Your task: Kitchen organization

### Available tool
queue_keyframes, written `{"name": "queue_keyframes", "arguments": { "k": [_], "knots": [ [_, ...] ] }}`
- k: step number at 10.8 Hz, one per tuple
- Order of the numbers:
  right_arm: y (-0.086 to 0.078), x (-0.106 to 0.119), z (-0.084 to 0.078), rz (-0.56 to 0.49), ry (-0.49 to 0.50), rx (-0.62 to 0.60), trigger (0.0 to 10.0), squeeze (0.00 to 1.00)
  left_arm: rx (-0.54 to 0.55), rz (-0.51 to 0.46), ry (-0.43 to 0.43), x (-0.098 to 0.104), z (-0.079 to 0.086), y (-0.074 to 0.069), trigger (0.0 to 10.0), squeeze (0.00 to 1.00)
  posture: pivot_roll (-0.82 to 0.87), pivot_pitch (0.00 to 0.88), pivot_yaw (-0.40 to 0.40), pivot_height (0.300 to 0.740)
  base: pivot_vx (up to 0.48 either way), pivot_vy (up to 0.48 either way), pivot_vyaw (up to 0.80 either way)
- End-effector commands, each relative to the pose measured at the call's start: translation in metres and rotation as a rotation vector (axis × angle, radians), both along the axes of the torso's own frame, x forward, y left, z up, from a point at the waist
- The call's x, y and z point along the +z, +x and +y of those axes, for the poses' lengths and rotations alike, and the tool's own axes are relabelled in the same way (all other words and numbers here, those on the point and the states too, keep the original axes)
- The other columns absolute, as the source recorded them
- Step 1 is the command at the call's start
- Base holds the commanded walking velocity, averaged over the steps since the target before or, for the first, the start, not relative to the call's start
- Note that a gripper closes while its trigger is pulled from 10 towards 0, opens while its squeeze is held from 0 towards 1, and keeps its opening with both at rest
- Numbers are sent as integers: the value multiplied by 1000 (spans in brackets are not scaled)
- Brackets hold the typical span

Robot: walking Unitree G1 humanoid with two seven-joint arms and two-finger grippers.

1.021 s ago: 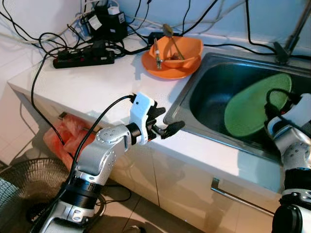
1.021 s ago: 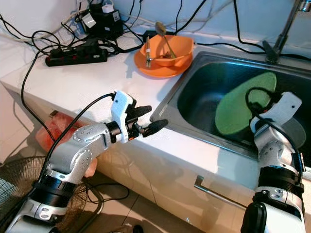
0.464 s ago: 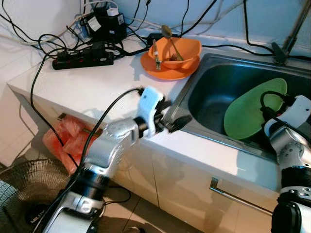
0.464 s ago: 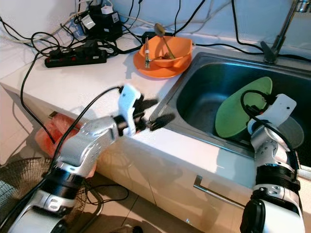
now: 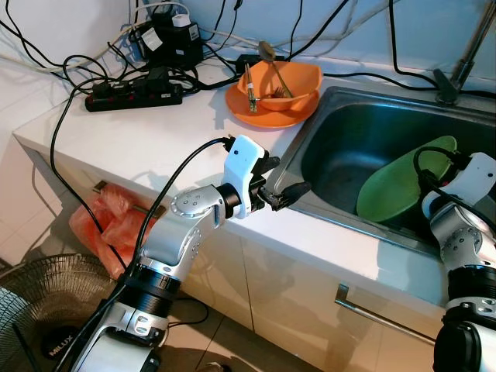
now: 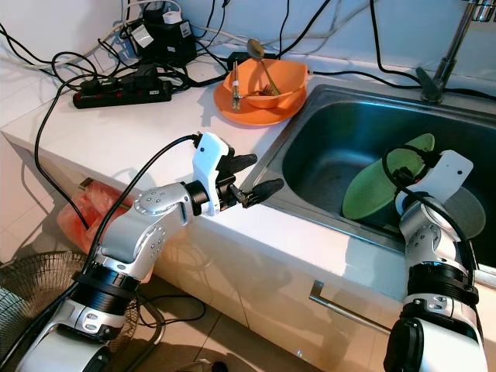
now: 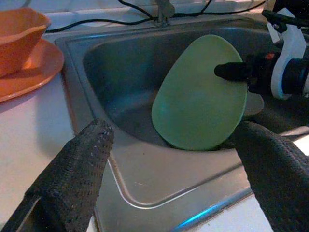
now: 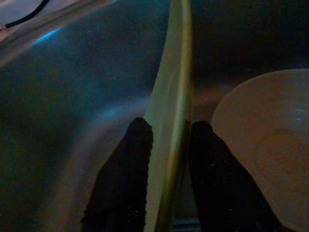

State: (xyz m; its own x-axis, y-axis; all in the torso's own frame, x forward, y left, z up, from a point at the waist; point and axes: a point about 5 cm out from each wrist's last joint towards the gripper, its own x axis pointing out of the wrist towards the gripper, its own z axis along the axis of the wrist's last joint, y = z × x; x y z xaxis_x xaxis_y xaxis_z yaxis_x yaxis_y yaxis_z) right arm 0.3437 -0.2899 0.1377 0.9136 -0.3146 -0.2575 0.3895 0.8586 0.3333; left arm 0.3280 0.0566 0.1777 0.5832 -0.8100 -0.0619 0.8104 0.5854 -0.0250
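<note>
Round green plate (image 5: 399, 190) in right tool (image 8: 166, 145)

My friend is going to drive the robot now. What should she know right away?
Right end effector: shut on the rim of the round green plastic plate, holding it tilted on edge inside the steel sink.
Left end effector: open, holding nothing, hovering over the sink's near left rim.
Other things: a pale round dish lies in the sink beside the green plate. The orange bowl with cutlery in it sits on an orange plate on the white counter.
Done: green plate gripped.
Left: lift it out of the sink and put it away.
</note>
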Motion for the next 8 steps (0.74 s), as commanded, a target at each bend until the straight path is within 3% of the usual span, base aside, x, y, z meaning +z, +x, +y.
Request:
{"name": "queue_keyframes", "arguments": {
  "k": [1,5,7,8],
  "knots": [
    [-7,-27,6,96,29,12,10000,1000,0,-13,9,2,2,3,10000,831,28,45,122,740,0,0,0],
    [-7,-27,2,103,6,4,10000,1000,10,-15,8,2,4,4,10000,820,29,39,122,740,0,0,0],
    [-17,-30,-19,200,-165,-101,10000,1000,13,-17,6,2,4,4,10000,820,26,36,120,740,0,0,0],
    [-22,-30,-29,222,-196,-165,10000,1000,13,-18,6,2,4,4,10000,820,25,35,117,740,0,0,0]
  ]
}}
